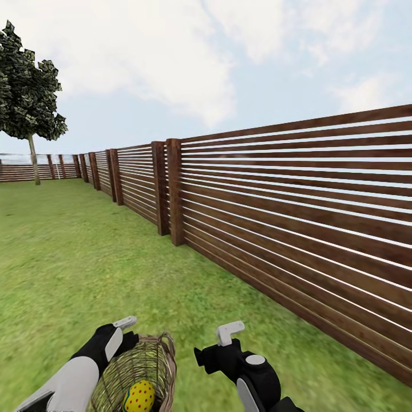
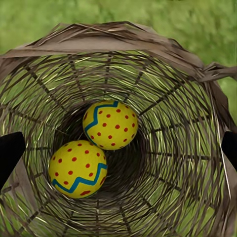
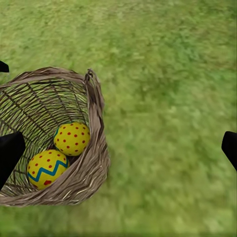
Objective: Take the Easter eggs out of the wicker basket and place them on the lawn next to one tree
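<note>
Two eggs are all we count in the wicker basket point(image 2: 148, 54); a third we cannot find in any view.

Head view: we log the lawn point(image 1: 86, 257) running to a dark slatted fence point(image 1: 297, 200), with one tree point(image 1: 28, 103) far off in the corner. The basket sits at the bottom edge, standing on the lawn, tilted, one egg point(image 1: 139, 396) showing through its mouth. The left gripper point(image 1: 123, 329) is at the basket's rim; its fingers are open and do not clamp the wicker. The right gripper point(image 1: 220, 340) stands just beside the basket, not touching it.

Left wrist view: we look straight down the basket's inside. The upper egg point(image 2: 110, 124) and the lower egg point(image 2: 78, 169) lie touching at the bottom. Dark fingertips point(image 2: 10, 150) show at both edges, wide of the rim.

Right wrist view: the basket lies to one side over grass, a loop handle point(image 3: 90, 75) at its rim, both eggs inside, one point(image 3: 72, 138) above the other point(image 3: 47, 169). The right fingertips point(image 3: 11, 148) stand far apart with nothing between them, so we enter this pincer as spread and empty
</note>
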